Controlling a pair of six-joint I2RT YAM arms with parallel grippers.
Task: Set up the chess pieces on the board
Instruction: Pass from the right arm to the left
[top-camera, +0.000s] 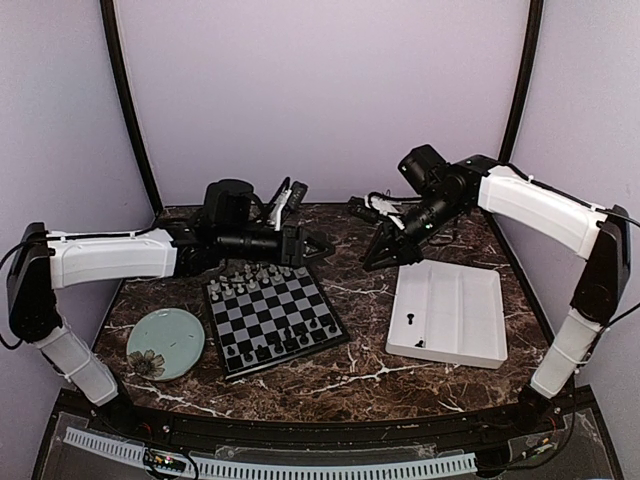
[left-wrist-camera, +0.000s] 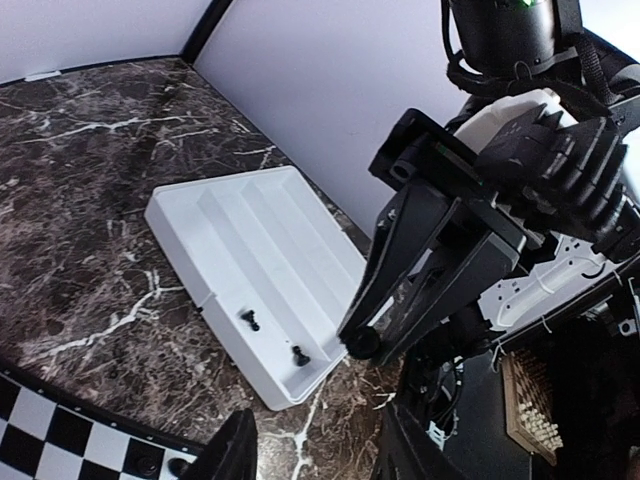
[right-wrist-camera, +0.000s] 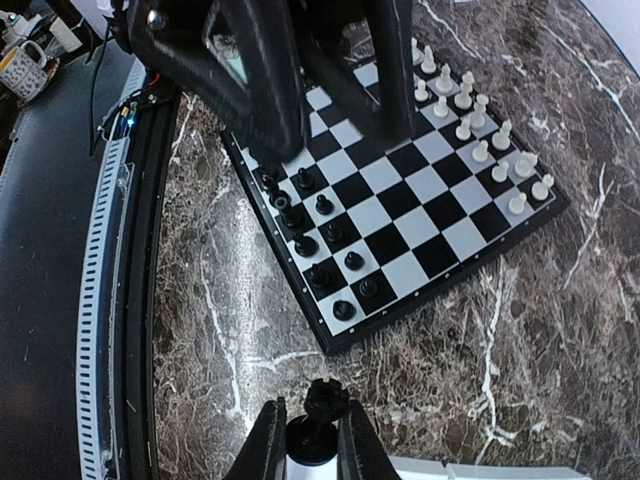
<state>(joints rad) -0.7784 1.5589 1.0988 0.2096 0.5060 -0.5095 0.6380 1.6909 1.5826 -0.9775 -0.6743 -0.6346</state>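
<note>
Right gripper (right-wrist-camera: 312, 428): closed on one black chess piece (right-wrist-camera: 322, 400), at 2 o'clock off board (top-camera: 272, 312). Left gripper (left-wrist-camera: 316, 455): jaws apart, empty, at board's 12 o'clock.

**Left wrist view.** My left gripper (left-wrist-camera: 316, 428) is cut by the bottom edge, and only two dark fingers (left-wrist-camera: 235, 450) show. The black-and-grey checkered chessboard (left-wrist-camera: 40, 440) is cropped to a corner at 7 o'clock.

**Right wrist view.** The black plastic chessman (right-wrist-camera: 323, 396) pinched in my right gripper (right-wrist-camera: 312, 412) has its round base showing at the fingertips, but its kind is unclear. The white rectangular compartment tray (right-wrist-camera: 480, 470) is only a sliver at 5 o'clock. My left arm (right-wrist-camera: 240, 60) covers the board's 12 o'clock squares.

**Top view.** The rows of chessmen (top-camera: 290, 340) are too small to tell their ranks.
</note>
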